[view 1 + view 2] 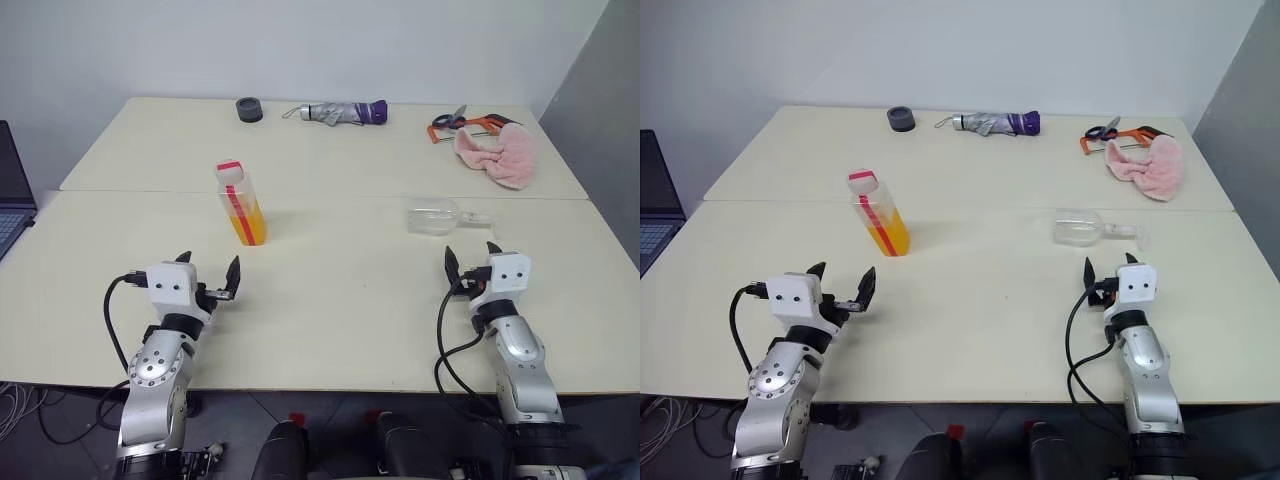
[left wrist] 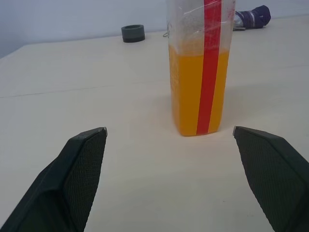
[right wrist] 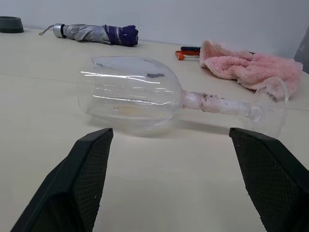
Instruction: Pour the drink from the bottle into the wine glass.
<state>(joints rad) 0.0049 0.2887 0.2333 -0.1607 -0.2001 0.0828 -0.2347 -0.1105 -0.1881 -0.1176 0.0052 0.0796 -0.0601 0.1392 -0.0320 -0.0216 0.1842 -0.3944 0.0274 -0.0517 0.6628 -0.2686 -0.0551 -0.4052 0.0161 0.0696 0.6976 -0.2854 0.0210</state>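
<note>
Juice (image 2: 190, 92) fills roughly the lower half of the bottle (image 1: 241, 204), which stands upright with its cap (image 1: 229, 168) on, left of centre on the table (image 1: 330, 290) and just short of the seam (image 1: 340, 194) where two tabletops meet. The glass (image 1: 438, 216) is not ready to be filled: it lies on its side to the right, well apart from the bottle, bowl toward the middle of the table and foot (image 3: 273, 104) toward the right edge, so it looks as though it must be stood up before any pouring. Each arm seems set for its own object. The left gripper (image 1: 208, 276) hovers low over the table just short of the bottle, its fingers (image 2: 82, 164) spread wide with nothing between them, and the bottle sits slightly off the centre of the gap. The right gripper (image 1: 470, 256) likewise waits just short of the glass, fingers (image 3: 89, 169) wide apart and empty, facing the bowl and stem (image 3: 217, 104) broadside. Both point forward and about level, a fair start for side grasps. Farther back, clear of the work, lie a small dark ring (image 1: 249, 109), a folded umbrella (image 1: 340, 112), orange-handled scissors (image 1: 470, 124) and a pink towel (image 1: 498, 155). The tabletop is pale cream, matte and smooth, so the round bowl could roll if nudged. A laptop (image 1: 12, 190) edge shows at far left, and plain white walls (image 1: 300, 45) close the room behind, with a grey panel (image 1: 605, 90) at right.
</note>
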